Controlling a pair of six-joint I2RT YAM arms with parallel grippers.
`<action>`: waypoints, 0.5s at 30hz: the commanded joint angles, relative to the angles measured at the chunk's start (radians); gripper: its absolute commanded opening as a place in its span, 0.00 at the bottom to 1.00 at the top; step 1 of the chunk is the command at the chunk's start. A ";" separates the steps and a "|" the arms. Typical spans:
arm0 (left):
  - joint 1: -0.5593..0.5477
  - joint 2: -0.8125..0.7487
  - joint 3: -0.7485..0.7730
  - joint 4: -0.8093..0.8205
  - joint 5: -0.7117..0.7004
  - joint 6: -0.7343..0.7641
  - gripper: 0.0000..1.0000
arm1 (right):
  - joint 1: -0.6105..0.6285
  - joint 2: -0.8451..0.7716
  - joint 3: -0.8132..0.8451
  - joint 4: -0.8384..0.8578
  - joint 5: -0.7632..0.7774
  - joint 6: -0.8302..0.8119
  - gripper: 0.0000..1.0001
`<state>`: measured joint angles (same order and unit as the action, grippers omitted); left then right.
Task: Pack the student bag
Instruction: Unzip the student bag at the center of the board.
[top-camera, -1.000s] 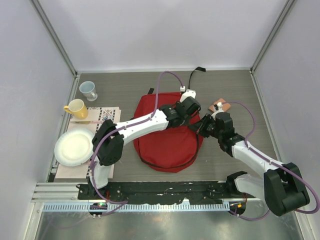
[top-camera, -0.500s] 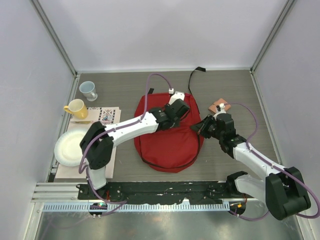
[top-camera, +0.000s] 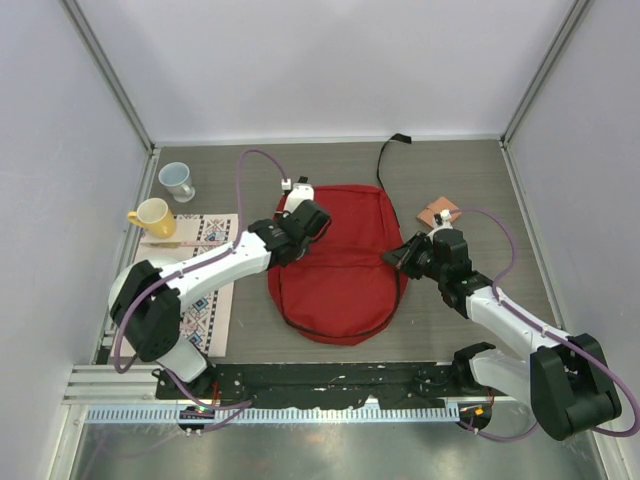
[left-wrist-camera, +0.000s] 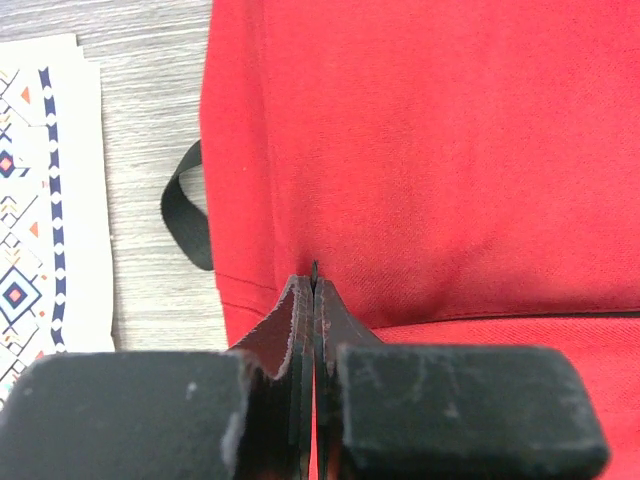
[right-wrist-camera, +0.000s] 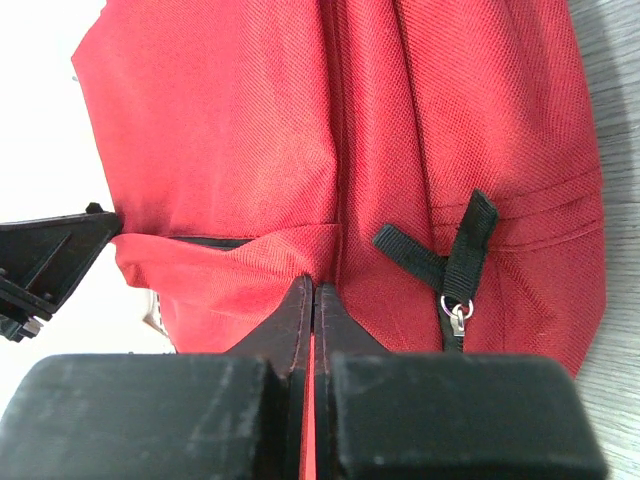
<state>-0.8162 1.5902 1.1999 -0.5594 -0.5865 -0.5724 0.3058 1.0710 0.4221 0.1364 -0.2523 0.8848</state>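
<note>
The student bag (top-camera: 340, 270) is a red backpack lying flat in the middle of the table. My left gripper (top-camera: 300, 226) is at its left side, about halfway down. In the left wrist view the left gripper (left-wrist-camera: 315, 285) is shut, with a thin black tab pinched at the tips, right over the red bag (left-wrist-camera: 430, 150). My right gripper (top-camera: 399, 257) is at the bag's right edge. In the right wrist view the right gripper (right-wrist-camera: 315, 290) is shut on a fold of the bag's red fabric (right-wrist-camera: 230, 130), beside a black zipper tab (right-wrist-camera: 458, 270).
A grey cup (top-camera: 177, 180) and a yellow mug (top-camera: 152, 216) stand at the far left. Patterned sheets (top-camera: 208, 232) lie left of the bag and show in the left wrist view (left-wrist-camera: 40, 200). A small brown object (top-camera: 438, 212) lies right of the bag. A black strap (top-camera: 388, 152) trails behind it.
My left gripper has swept left across the bag's middle, along the zipper seam, to its left side. The right gripper has stayed at the bag's right edge.
</note>
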 joint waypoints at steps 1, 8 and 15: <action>0.029 -0.075 -0.043 -0.060 -0.102 0.011 0.00 | -0.017 -0.020 -0.003 -0.003 0.059 -0.006 0.01; 0.029 -0.102 -0.086 -0.027 -0.004 0.006 0.00 | -0.017 -0.005 0.029 -0.014 0.042 -0.030 0.01; 0.029 -0.137 -0.177 0.003 0.063 -0.104 0.33 | -0.017 -0.002 0.081 -0.069 0.048 -0.079 0.01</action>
<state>-0.8009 1.5021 1.0813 -0.5243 -0.5339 -0.6056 0.3046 1.0718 0.4419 0.0990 -0.2523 0.8585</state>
